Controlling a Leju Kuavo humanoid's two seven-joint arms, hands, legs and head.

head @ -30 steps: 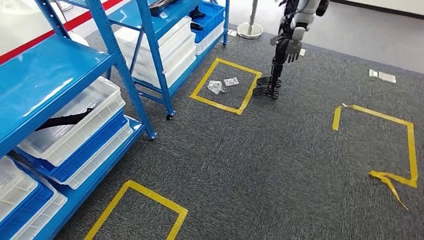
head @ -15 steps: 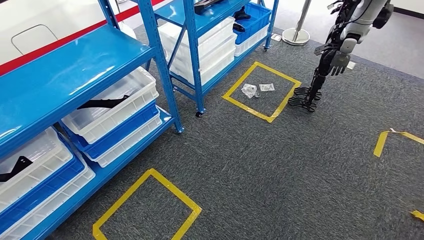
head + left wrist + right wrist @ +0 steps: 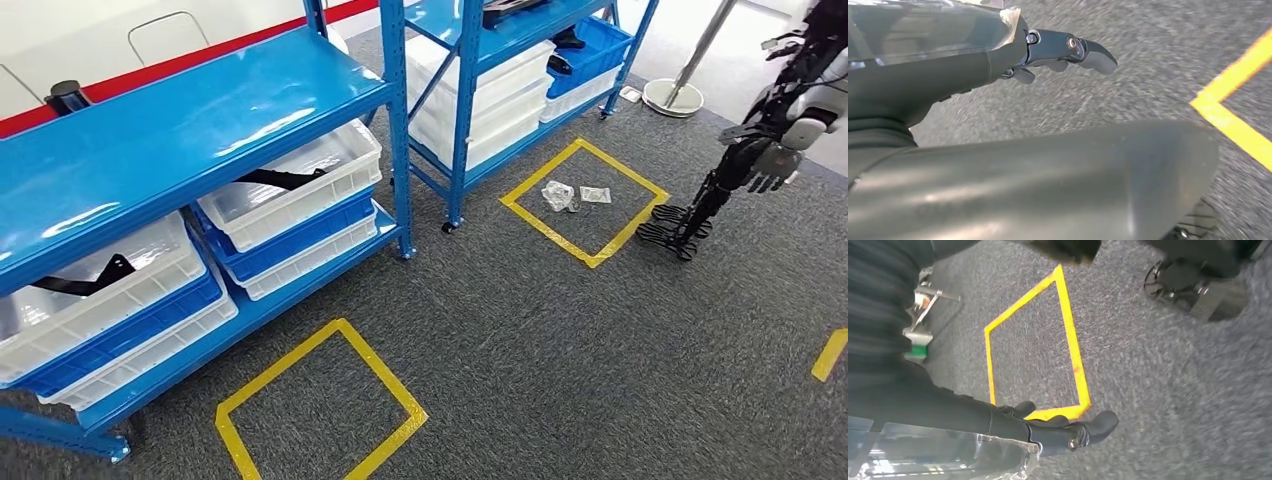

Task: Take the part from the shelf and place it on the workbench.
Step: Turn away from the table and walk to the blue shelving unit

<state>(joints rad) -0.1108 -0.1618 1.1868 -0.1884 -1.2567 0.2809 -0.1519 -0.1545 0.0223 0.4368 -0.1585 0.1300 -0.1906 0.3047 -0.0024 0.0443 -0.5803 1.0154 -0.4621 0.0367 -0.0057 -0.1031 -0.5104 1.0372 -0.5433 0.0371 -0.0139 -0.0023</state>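
Nearest, a yellow tape square (image 3: 320, 405) is seen on the grey carpet, just in front of the blue shelf (image 3: 190, 125); both arms appear to hang at the robot's sides, since each wrist view looks down at carpet and tape. The left hand (image 3: 1058, 52) is seen with dark fingers (image 3: 1095, 52) stretched out and slightly curled, holding nothing; whether they are spread or pressed together cannot be told from the blurred frame. The right hand (image 3: 1063, 430) is likewise empty, its fingers (image 3: 1098, 422) extended over the corner of a taped square.

The part (image 3: 75, 280), a flat black bracket, lies in the nearest white bin (image 3: 150, 290) on the shelf's lower level, ahead and to the left; its long axis runs roughly along the shelf front. A second black part (image 3: 275, 180) lies in the next white bin (image 3: 330, 185) farther along. The left hand is judged the nearer of the two, and a reach forward, leftward and under the shelf board would be called for.

Farther off, a second taped square (image 3: 585, 200) holds small clear bags (image 3: 560, 195); beside it stands another robot (image 3: 740, 165).
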